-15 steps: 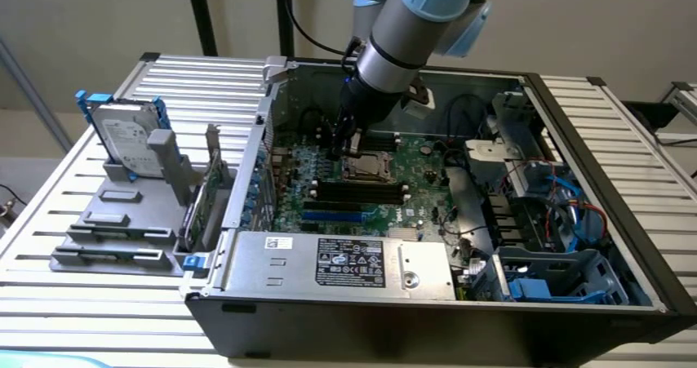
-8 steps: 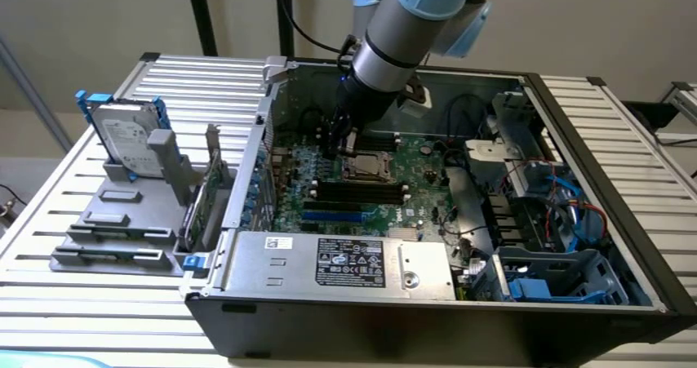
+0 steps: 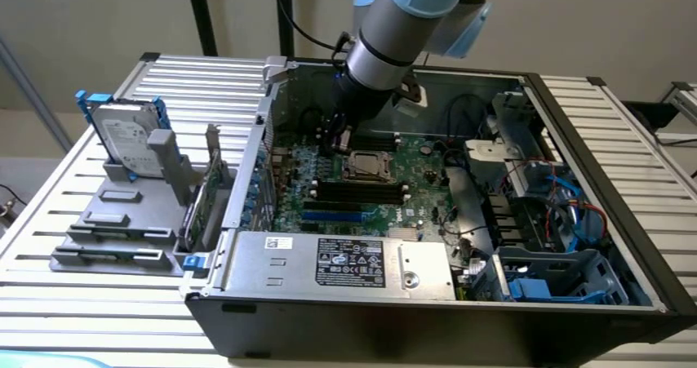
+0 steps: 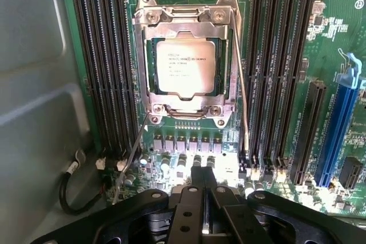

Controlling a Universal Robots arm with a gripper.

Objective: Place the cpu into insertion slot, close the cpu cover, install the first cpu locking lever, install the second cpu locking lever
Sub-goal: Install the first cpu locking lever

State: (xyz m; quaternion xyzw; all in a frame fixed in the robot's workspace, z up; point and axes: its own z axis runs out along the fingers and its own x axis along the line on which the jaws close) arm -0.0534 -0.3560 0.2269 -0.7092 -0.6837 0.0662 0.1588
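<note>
Nearest the exterior camera, the grey labelled box (image 3: 326, 262) sits along the front of the open case, with the black memory strips (image 3: 354, 192) on the green board (image 3: 419, 160) just behind it.

Socket, wrist view:
- The cpu (image 4: 186, 67) lies flat and square in the insertion slot (image 4: 152, 67). I judge step one done.
- The cpu cover (image 4: 186, 18) is down over it, its frame resting around the chip's edges and the chip showing through the cut-out. Step two looks done.
- First locking lever (image 4: 132, 158): a thin rod running out at an angle from a socket corner toward the gripper, clear of the frame. Judged not latched.
- Second locking lever (image 4: 241, 95): a rod lying along the socket's side, between the frame and the neighbouring memory strips. I cannot tell whether its end is hooked. I take it as not yet locked.

So roughly half the work is done, and both levers are left.

Gripper (image 4: 203, 198): fingers pressed together, nothing between them, carrying nothing. It hangs over the row of small round parts just beside the socket, apart from the cover and the cpu. The second lever's end is the task part nearest it. Contact not evident.

Farther back in the exterior view, the gripper (image 3: 341, 139) sits just beyond the socket, on the exterior view's left of it, with the arm (image 3: 387, 42) rising behind.
</note>
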